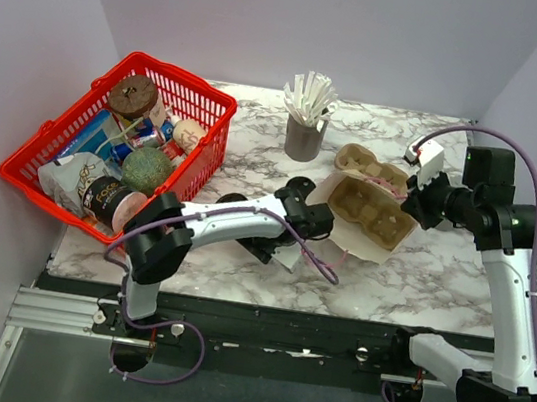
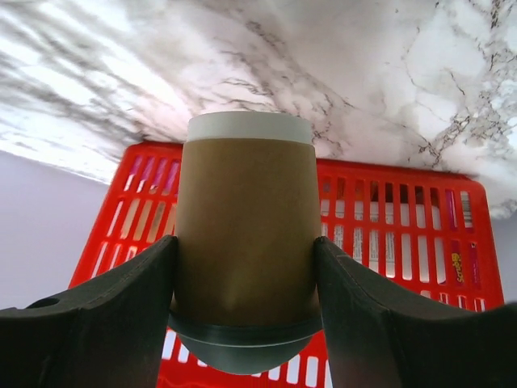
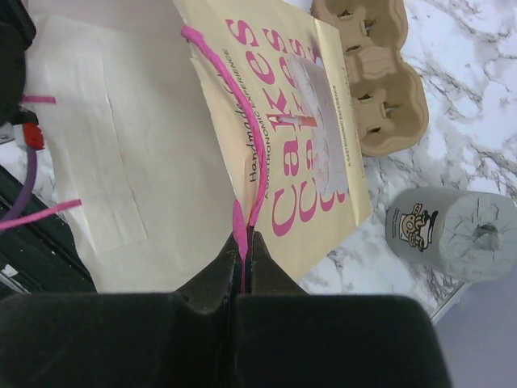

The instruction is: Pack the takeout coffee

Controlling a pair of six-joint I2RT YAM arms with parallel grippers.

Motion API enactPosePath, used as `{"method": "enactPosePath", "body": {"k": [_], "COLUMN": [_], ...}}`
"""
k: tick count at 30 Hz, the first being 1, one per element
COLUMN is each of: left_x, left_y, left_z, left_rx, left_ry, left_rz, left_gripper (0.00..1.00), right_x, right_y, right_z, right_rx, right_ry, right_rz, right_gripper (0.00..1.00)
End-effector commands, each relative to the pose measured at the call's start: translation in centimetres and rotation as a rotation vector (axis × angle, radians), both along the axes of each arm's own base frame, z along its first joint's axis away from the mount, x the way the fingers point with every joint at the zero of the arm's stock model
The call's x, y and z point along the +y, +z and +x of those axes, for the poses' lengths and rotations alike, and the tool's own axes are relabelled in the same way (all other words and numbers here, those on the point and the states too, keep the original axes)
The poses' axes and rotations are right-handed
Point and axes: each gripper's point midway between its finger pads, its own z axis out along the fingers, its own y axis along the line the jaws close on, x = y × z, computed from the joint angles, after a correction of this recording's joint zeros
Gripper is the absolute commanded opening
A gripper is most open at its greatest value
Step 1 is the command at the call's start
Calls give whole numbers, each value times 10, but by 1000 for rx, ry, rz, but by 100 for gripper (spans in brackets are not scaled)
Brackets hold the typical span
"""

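Observation:
In the left wrist view the takeout coffee [image 2: 246, 218], a tan paper cup with a pale far rim and a black lid [image 2: 242, 343] at the near end, sits squeezed between both fingers of my left gripper [image 2: 246, 275]. From above, my left gripper [image 1: 248, 224] lies mid-table pointing toward the basket, and the arm hides the cup. My right gripper [image 3: 245, 242] is shut on the pink handle [image 3: 234, 121] of a cream paper bag [image 3: 307, 162] printed "Cakes". In the top view that gripper [image 1: 413, 197] holds the bag [image 1: 339, 234] at its right edge.
A red basket [image 1: 211, 112] full of groceries stands at the left, and it fills the background behind the cup [image 2: 388, 218]. A grey cup of white sticks [image 1: 304, 136] stands at the back middle. A brown pulp carrier [image 1: 365, 162] lies behind the bag.

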Motion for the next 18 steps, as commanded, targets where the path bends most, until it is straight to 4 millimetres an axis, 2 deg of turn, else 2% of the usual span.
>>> {"method": "enactPosePath", "body": {"k": [1, 3, 5, 8, 14, 18], "left_x": [18, 25, 40, 52, 58, 59], "left_y": [49, 56, 52, 44, 49, 40], "left_z": [-31, -33, -39, -45, -39, -42], "left_rx": [50, 31, 42, 71, 26, 67], "left_ry": [-22, -31, -38, -30, -20, -20], "left_rz": [-37, -47, -15, 13, 32, 49], "left_gripper": [54, 55, 56, 57, 57, 60], "right_x": [-6, -3, 0, -3, -16, -21], "right_y": [8, 15, 19, 22, 2, -7], "right_z": [-1, -2, -8, -15, -23, -20], "right_rx": [-10, -15, -1, 13, 65, 110], "right_ry": [-18, -12, 4, 8, -4, -10], "right_rz": [-22, -4, 8, -6, -38, -32], "right_gripper": [1, 1, 1, 1, 1, 1]}}
